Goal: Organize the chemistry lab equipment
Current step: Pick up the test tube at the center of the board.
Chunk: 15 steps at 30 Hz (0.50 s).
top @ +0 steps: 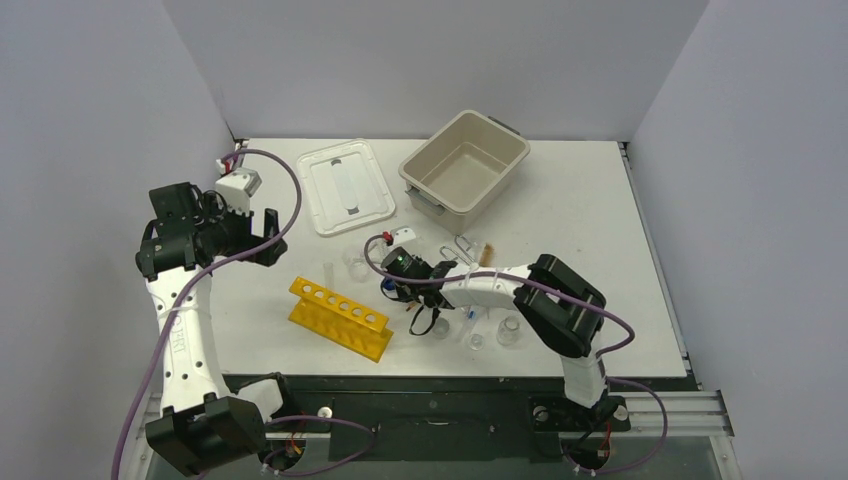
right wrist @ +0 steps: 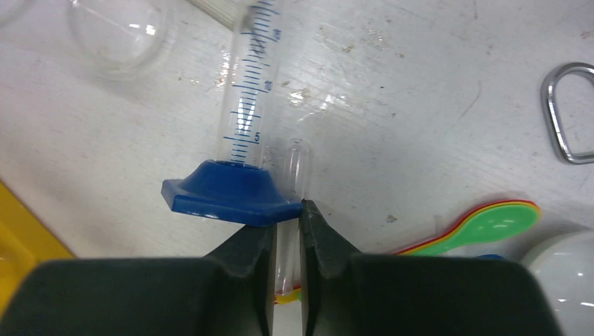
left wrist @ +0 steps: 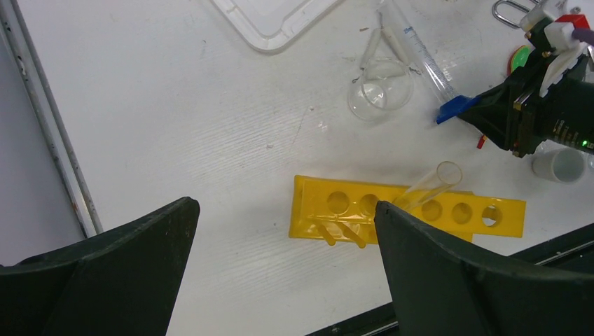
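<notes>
My right gripper is shut on the edge of a graduated cylinder's blue base, just over the table. Right beside it lies a thin clear test tube, whose rounded end sticks out past the fingertips. Coloured spatulas lie to the right and a glass dish at the upper left. My left gripper hangs open and empty high above the yellow tube rack, which holds one leaning test tube.
The beige tub and white lid sit at the back. Metal tongs lie behind the right arm. Small clear beakers stand near the front edge. The rack lies between the two arms.
</notes>
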Each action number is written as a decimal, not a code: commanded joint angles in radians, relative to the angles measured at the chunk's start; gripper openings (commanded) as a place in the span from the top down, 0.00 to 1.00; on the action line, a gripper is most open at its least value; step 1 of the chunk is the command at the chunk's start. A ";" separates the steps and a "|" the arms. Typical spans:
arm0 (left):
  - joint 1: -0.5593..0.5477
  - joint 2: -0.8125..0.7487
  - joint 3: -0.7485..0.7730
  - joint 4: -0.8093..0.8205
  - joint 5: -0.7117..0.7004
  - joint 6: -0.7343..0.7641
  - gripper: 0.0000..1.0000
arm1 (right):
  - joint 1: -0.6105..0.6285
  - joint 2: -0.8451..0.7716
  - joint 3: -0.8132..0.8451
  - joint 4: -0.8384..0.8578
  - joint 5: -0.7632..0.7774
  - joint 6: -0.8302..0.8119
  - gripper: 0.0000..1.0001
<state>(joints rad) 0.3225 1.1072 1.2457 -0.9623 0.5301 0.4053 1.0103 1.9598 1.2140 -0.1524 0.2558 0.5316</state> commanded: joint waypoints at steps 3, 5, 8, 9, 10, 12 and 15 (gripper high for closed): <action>0.006 -0.013 0.025 -0.022 0.074 0.051 0.03 | -0.025 -0.090 -0.028 -0.040 0.031 -0.035 1.00; 0.005 -0.018 0.024 -0.026 0.083 0.054 0.03 | -0.025 -0.121 -0.033 -0.050 0.032 -0.045 1.00; 0.005 -0.023 0.024 -0.032 0.097 0.055 0.03 | -0.028 -0.175 -0.042 -0.066 0.023 -0.061 1.00; 0.004 -0.025 0.024 -0.033 0.102 0.055 0.03 | -0.029 -0.186 -0.043 -0.071 0.020 -0.063 1.00; 0.004 -0.028 0.023 -0.032 0.105 0.054 0.03 | -0.030 -0.203 -0.041 -0.083 0.015 -0.066 1.00; 0.003 -0.032 0.020 -0.029 0.110 0.051 0.03 | -0.033 -0.211 -0.033 -0.101 0.011 -0.069 1.00; 0.005 -0.037 0.012 -0.020 0.112 0.050 0.03 | -0.039 -0.196 -0.023 -0.118 0.007 -0.073 1.00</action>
<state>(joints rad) 0.3225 1.0969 1.2453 -0.9924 0.6033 0.4397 0.9810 1.7905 1.1713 -0.2455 0.2607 0.4782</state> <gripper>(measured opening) 0.968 0.103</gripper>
